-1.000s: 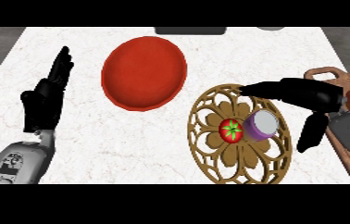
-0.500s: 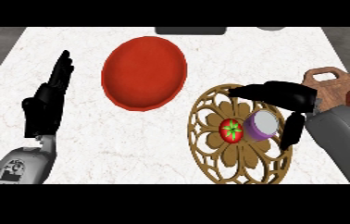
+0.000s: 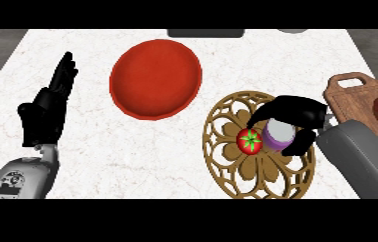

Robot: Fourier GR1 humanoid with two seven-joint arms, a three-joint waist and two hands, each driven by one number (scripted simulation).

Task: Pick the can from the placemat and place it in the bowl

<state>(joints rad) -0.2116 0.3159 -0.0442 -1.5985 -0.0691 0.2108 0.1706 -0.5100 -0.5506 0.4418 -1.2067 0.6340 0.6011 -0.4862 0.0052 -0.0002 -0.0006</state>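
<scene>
Can (image 3: 278,134): purple with a pale top, stood on the placemat just right of its centre, half hidden under the right hand.
Right hand (image 3: 299,117): curled round the can, fingers arched over its top and left side, thumb down its right side; half a second before sat higher and further right, fingers reaching straight past the can's left edge.
Right forearm (image 3: 350,153): grey, entered from the lower right; now lower and closer in than in the earlier frame.
Tomato (image 3: 250,141): red with a green stalk, at the placemat's centre, touching the can's left side; unmoved.
Placemat (image 3: 235,180): round, wooden, openwork flower pattern, lay flat at the counter's right; unmoved.
Bowl (image 3: 156,79): red, shallow, up and left of the placemat, close beside its rim; held nothing.
Left hand (image 3: 48,110): at the left edge, fingers straight and released, pointing up; unchanged.
Cutting board (image 3: 352,94): brown wood with a handle hole, at the right edge behind the right hand.
Counter (image 3: 103,151): white marble with faint veins.
Far edge: dark object (image 3: 205,33) and pale round object (image 3: 293,30), both cut off.
</scene>
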